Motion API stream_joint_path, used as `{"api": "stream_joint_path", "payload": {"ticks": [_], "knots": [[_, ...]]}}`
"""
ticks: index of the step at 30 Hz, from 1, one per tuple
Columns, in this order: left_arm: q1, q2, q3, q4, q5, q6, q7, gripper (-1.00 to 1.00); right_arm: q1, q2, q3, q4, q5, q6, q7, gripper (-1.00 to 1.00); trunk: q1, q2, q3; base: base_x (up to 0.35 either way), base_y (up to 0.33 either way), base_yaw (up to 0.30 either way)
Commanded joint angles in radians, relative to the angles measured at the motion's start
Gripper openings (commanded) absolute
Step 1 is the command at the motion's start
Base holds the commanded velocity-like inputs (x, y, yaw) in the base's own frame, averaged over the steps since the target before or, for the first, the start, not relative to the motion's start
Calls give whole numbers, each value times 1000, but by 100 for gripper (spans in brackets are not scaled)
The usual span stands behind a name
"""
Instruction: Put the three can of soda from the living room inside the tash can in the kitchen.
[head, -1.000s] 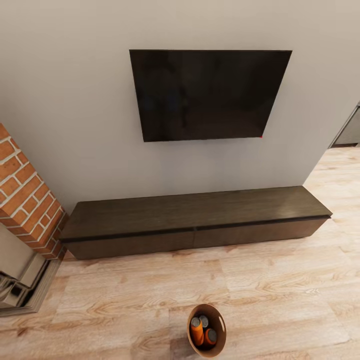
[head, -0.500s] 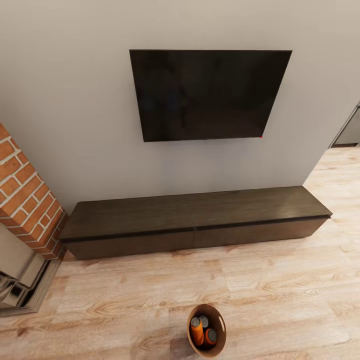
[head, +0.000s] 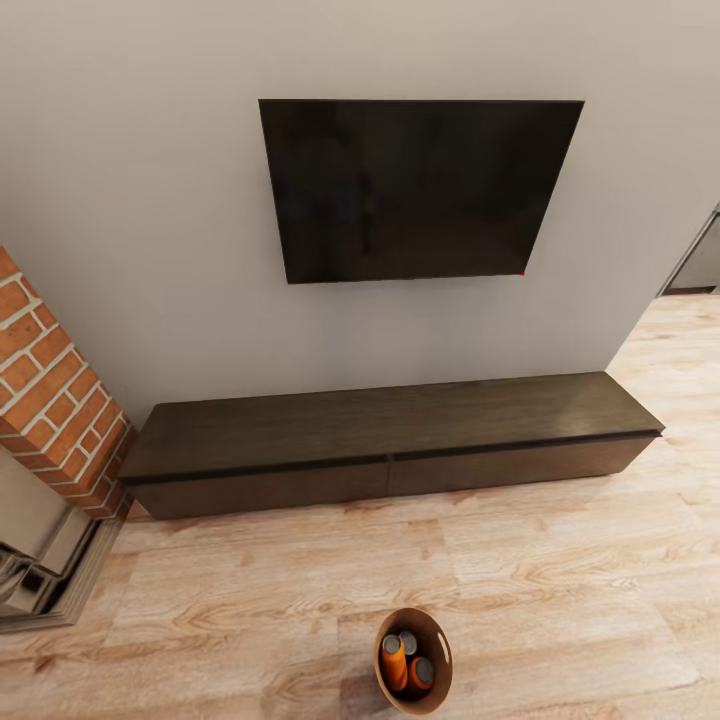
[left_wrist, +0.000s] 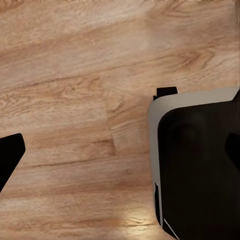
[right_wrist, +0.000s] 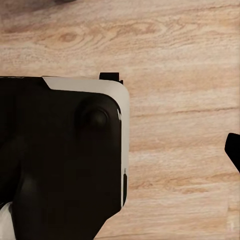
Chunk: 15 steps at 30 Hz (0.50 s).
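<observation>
Coppery trash can sits on the plank floor, soda cans inside, seen from the head; wrist cameras give floor and robot body, jaws' state unclear.

The tash can, a small round tapered bin with a coppery-brown inside, stands upright on the light wood floor in front of the long dark TV cabinet, well apart from it. Inside it lie the cans of soda: orange bodies and grey metal tops show, packed close together.
</observation>
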Motion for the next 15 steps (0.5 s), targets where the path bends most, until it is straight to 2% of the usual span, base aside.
{"api": "stream_joint_path", "payload": {"ticks": [1, 15], "knots": [[0, -2, 0, 0, 1, -1, 0, 100, 0, 0, 0, 0, 0, 0, 0, 100, 0, 0, 0, 0, 0, 0], [6, -3, 2, 0, 3, -1, -1, 100, 0, 0, 0, 0, 0, 0, 0, 100, 0, 0, 0, 0, 0, 0]]}}
